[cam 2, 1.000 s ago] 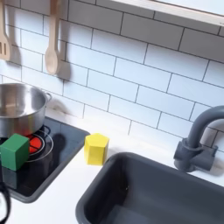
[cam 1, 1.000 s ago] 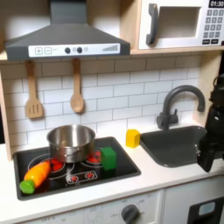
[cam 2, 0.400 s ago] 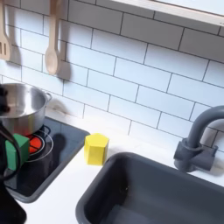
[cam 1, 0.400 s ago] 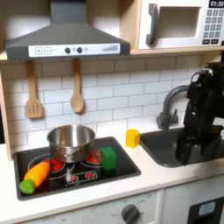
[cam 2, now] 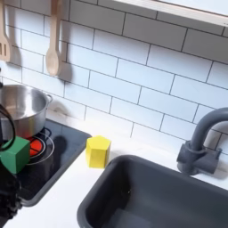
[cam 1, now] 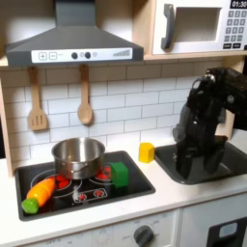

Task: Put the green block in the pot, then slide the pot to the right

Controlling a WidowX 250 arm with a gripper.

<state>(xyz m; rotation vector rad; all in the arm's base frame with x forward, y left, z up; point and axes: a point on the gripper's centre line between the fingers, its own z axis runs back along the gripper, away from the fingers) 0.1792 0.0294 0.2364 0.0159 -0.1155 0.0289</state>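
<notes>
The green block (cam 1: 120,174) stands upright on the black stovetop (cam 1: 92,198) in the first exterior view, near that surface's right edge and just beside the pot (cam 1: 78,155), which sits behind it and toward the first exterior view's left. The block is free of any grasp, so the first step has not begun. The pot rests on the rear burner area with its open mouth upward, ready to receive the block. An orange toy carrot (cam 1: 40,193) lies at the stovetop's left front, and a yellow block (cam 1: 146,151) stands on the counter between stovetop and sink (cam 1: 198,166). The arm is over the sink, well apart from the block, with the gripper (cam 1: 189,172) pointed down; its jaws are spread apart. Judged from its position, the arm is in transit toward the stovetop.

In the second exterior view, the green block (cam 2: 13,155) appears at the left edge, on the stovetop (cam 2: 53,160) over a red burner marking, with the pot (cam 2: 24,107) close behind it. A dark blurred shape crosses the lower left corner in front of the block; it cannot be identified with certainty. The yellow block (cam 2: 97,151) stands on the white counter between the stovetop and the sink (cam 2: 160,200). The faucet (cam 2: 200,142) rises at the right. The counter to the pot's right, as seen here, holds the yellow block, which may limit the later slide.
</notes>
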